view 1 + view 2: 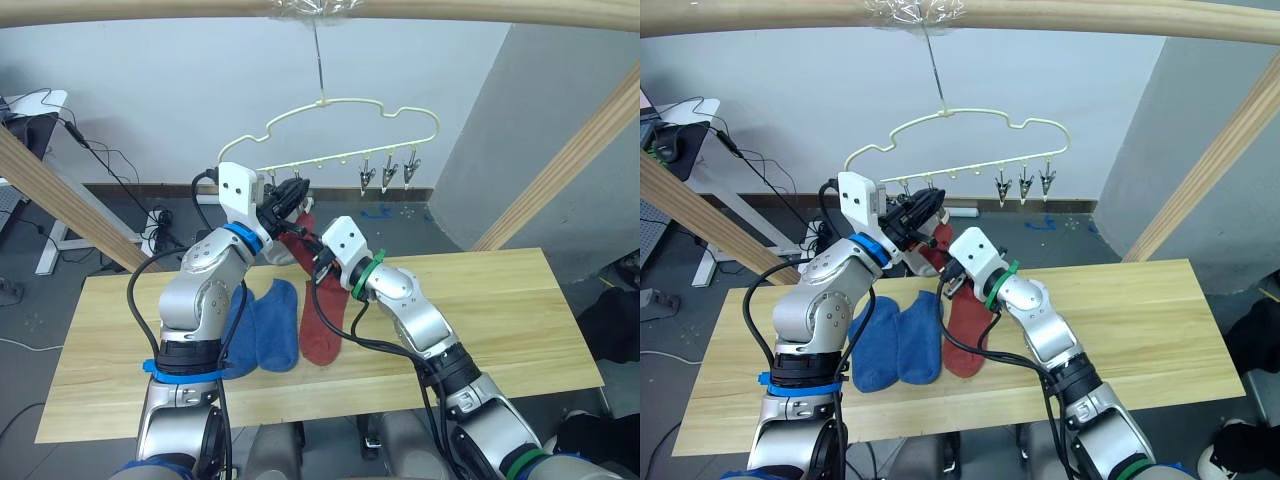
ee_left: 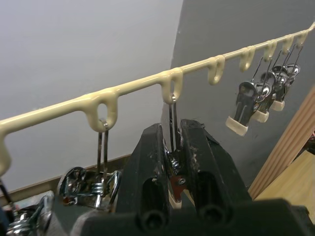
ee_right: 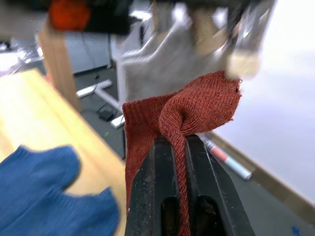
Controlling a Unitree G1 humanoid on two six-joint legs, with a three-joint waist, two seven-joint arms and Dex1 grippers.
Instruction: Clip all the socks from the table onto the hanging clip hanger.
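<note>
Surface of light wood planks is spread below both tools and carries three socks: two blue socks lie side by side just beside the left arm, and a rust-red sock lies flat beneath the right tool. Above, the clip hanger is hung from a wooden pole, with three free clips well off to the right of the left tool. The left tool is closed on one clip of the row, which seems to be squeezed between its fingers. The right tool is closed on a second rust-red sock, whose bunched cuff is held up just beside the left tool. A grey sock appears to be hung already just beyond it.

The clipping of this red sock is judged to be in hand. Next, the cuff would need to be fed into the pinched clip's mouth, after which the clip must be released before the sock is let go.
</note>
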